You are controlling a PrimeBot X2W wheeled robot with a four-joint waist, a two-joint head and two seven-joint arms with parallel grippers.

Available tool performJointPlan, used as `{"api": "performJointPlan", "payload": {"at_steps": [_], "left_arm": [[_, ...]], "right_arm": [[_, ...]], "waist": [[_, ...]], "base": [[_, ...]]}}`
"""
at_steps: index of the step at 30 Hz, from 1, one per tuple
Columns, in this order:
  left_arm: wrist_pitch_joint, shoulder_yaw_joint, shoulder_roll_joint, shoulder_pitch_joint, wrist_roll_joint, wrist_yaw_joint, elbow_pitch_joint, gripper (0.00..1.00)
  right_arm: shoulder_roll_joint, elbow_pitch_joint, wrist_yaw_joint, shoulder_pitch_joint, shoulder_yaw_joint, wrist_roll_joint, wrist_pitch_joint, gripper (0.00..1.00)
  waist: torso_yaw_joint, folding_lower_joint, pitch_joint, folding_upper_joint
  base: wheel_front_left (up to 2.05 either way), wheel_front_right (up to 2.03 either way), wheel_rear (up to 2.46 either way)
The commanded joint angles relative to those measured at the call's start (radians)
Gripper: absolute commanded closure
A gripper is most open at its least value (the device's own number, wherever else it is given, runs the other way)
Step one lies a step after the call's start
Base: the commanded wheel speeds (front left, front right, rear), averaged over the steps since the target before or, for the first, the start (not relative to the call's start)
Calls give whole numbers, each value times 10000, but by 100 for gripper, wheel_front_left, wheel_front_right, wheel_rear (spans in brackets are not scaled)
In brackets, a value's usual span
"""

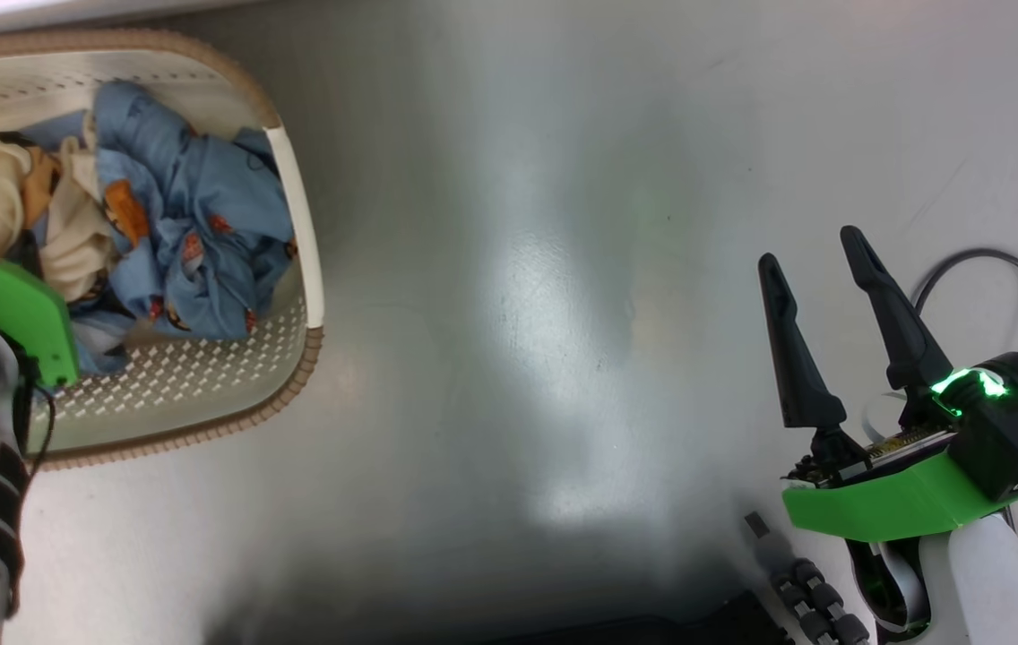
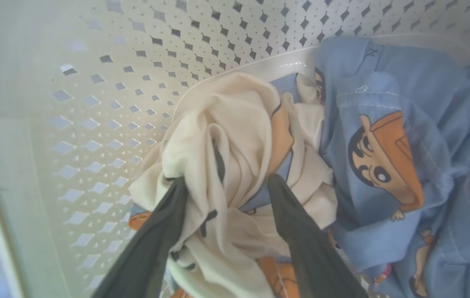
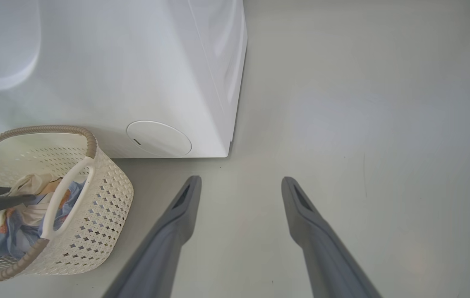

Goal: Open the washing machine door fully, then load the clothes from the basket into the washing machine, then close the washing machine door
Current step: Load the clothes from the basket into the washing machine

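1. The clothes lay heaped in the small cream perforated plastic basket with its brown woven-look rim [image 1: 298, 224]: a crumpled cream garment with blue and orange trim [image 2: 226, 124] beside a light blue one printed with orange figures [image 2: 404, 103].
2. Both looked light, limp and thin. I judged they would drape and trail, so a bunched fold would hold better than a flat edge.
3. The left gripper [image 2: 227, 181] stood wide, its two dark fingers [image 2: 169, 215] straddling the raised fold of the cream garment and sunk into the cloth, not pinching it.
4. Closing there seemed likely to catch that ridge; the blue garment lay touching it and might drag along.
5. The right gripper [image 3: 241, 181] hung spread and empty over the floor, well apart from the basket.
6. The basket sat on a smooth, glossy grey floor [image 1: 518, 269], just before the big white front-loading washing machine [image 3: 135, 62], near its round white service flap [image 3: 158, 138].
7. A dark cable [image 1: 984, 260] looped on the floor by the right arm.
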State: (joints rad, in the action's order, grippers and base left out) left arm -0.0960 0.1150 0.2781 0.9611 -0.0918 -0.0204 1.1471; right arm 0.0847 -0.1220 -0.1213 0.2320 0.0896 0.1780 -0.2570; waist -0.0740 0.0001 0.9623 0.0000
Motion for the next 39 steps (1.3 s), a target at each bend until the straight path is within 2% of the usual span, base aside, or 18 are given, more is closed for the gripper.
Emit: {"api": "performJointPlan", "payload": {"at_steps": [1, 4, 7, 8, 16, 29, 34, 39], "left_arm": [[68, -239, 625, -41, -91, 32, 103, 0], [391, -240, 669, 113, -177, 80, 436, 2], [607, -188, 673, 188, -227, 202, 670, 83], [628, -176, 665, 206, -254, 265, 716, 100], [382, -108, 517, 198, -434, 552, 908, 100], [-1403, -212, 172, -644, -868, 544, 791, 100], [-1638, -407, -75, -1431, -1135, 492, 94, 100], [-1654, -661, -220, -2563, -1263, 328, -1480, 100]], "right_arm": [[-100, -206, -94, -237, 320, 56, -47, 0], [-125, -185, -94, -200, 376, 80, -47, 0], [-144, -162, -94, -167, 395, 98, -47, 0], [-149, -157, -94, -159, 383, 99, -47, 0], [-168, -175, -94, -63, 299, 62, -47, 0], [-113, 137, -94, -21, 274, 95, -47, 0], [-27, 330, -94, -165, 309, 139, -47, 0], [48, 487, -94, -357, 364, 186, -47, 0]], "waist": [[-98, -1, 115, 0], [-196, -1, 164, 0], [-271, -1, 164, 0], [-279, -1, 154, 0], [-225, -1, -78, 0], [12, -1, -1470, 0], [182, -1, -2318, 0], [310, -1, -3162, 0]], "base": [[0, 0, 0], [0, 0, 0], [0, 0, 0], [0, 0, 0], [0, 0, 0], [0, 0, 0], [0, 0, 0], [0, 0, 0]]}}
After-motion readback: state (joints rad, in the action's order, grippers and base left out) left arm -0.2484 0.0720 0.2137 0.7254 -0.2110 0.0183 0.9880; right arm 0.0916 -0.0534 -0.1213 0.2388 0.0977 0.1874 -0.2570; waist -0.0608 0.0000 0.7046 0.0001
